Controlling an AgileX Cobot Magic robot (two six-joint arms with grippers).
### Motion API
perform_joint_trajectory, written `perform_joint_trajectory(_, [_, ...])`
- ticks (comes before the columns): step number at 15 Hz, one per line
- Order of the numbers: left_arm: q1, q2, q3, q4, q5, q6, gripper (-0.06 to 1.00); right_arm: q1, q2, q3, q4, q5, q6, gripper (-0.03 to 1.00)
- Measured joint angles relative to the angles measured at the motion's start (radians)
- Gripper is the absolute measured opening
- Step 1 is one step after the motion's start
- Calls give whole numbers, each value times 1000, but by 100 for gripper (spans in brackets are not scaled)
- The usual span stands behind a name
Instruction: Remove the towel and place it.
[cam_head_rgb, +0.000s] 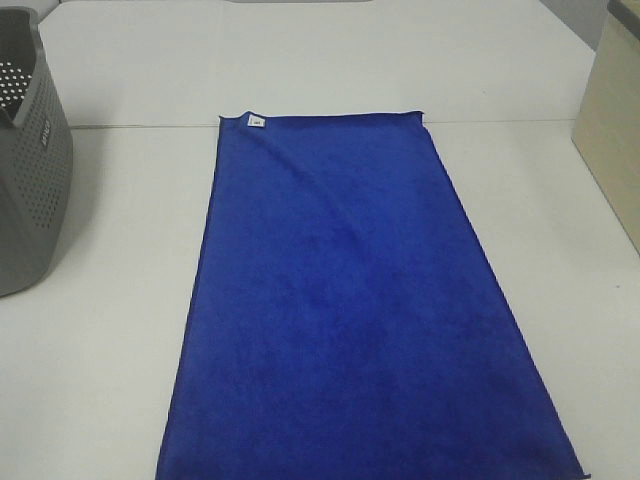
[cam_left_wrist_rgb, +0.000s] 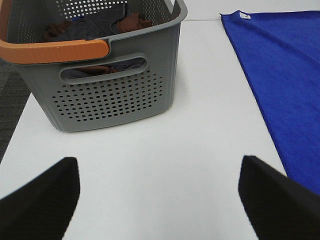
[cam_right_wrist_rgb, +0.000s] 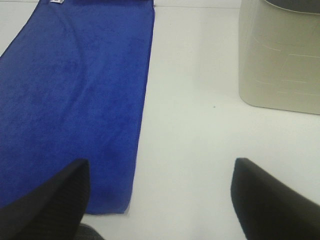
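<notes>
**Blue towel flat on table, both grippers wide open & empty**

The large rectangular royal-blue plush microfibre towel (cam_head_rgb: 350, 300) lies spread flat on the white table (cam_head_rgb: 100, 340), long axis running away from the robot. Small white tag (cam_head_rgb: 255, 122) sits at the towel's far corner on the basket side. A faint diagonal crease runs across the pile from the tag end; otherwise the cloth is smooth. Near edge reaches the bottom of the exterior view.

Landmark = towel. The grey perforated plastic basket (cam_head_rgb: 30, 160) stands well apart from the towel's left long edge, w/ bare table between. In the left wrist view the basket (cam_left_wrist_rgb: 115, 95) has an orange handle (cam_left_wrist_rgb: 55, 50) over its rim and holds crumpled dark grey & rust-brown cloths (cam_left_wrist_rgb: 100, 25). On the towel's other side, well apart from its right long edge, stands a beige plastic bin (cam_right_wrist_rgb: 280, 55); only part of it shows.

Left gripper (cam_left_wrist_rgb: 160, 200): jaws spread wide, nothing between them, over bare table between basket & towel, not touching the towel (cam_left_wrist_rgb: 285, 75).

Right gripper (cam_right_wrist_rgb: 160, 200): jaws also spread wide, holding nothing; it is by the towel's (cam_right_wrist_rgb: 70, 100) near right corner, one finger (cam_right_wrist_rgb: 45, 205) showing over the blue cloth — can't tell if it touches — the other over bare table.
</notes>
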Motion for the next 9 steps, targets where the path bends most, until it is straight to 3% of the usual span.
perform_joint_trajectory(9, [0, 0, 0, -4, 0, 0, 80, 0, 0, 0, 0, 0, 5, 76])
